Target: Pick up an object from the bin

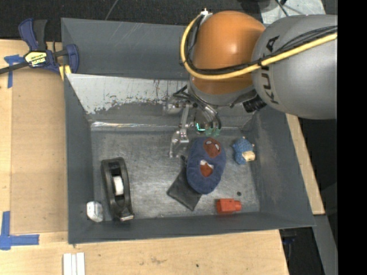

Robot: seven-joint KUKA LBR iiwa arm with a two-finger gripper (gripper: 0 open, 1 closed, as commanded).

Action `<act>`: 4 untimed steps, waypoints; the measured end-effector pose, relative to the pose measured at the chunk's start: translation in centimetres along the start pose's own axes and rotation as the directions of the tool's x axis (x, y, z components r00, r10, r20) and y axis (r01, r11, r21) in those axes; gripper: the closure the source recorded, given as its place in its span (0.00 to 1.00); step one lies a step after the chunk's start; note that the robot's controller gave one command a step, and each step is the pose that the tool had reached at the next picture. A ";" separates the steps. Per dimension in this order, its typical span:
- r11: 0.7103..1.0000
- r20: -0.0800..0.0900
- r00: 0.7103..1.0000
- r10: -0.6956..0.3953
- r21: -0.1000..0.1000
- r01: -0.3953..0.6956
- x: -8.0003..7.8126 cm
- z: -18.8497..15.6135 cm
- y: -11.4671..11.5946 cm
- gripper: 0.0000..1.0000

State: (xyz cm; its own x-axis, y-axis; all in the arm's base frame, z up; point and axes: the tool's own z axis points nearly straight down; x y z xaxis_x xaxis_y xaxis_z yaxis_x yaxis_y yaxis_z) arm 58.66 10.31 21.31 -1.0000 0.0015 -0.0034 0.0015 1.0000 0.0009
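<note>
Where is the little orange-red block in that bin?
The orange-red block lies on the bin floor near the lower right corner in the camera view, below the blue soft toy and right of the flat black piece.

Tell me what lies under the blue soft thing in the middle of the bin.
A dark flat piece sticks out from under the blue soft thing at its lower left. How far it runs beneath, and whether anything else lies there, is covered.
</note>
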 end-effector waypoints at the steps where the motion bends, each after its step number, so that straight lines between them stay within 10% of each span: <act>1: 0.999 -0.013 0.999 0.051 0.005 -0.051 6.8 8.4 -8.0 0.00; 2: 0.985 0.004 0.985 0.174 -0.007 -0.174 4.2 13.8 -10.7 0.00; 3: 0.985 0.015 0.984 0.175 -0.007 -0.175 3.9 13.6 -10.7 1.00; 4: 1.000 0.008 1.000 0.025 0.001 -0.025 4.3 -7.7 -10.9 1.00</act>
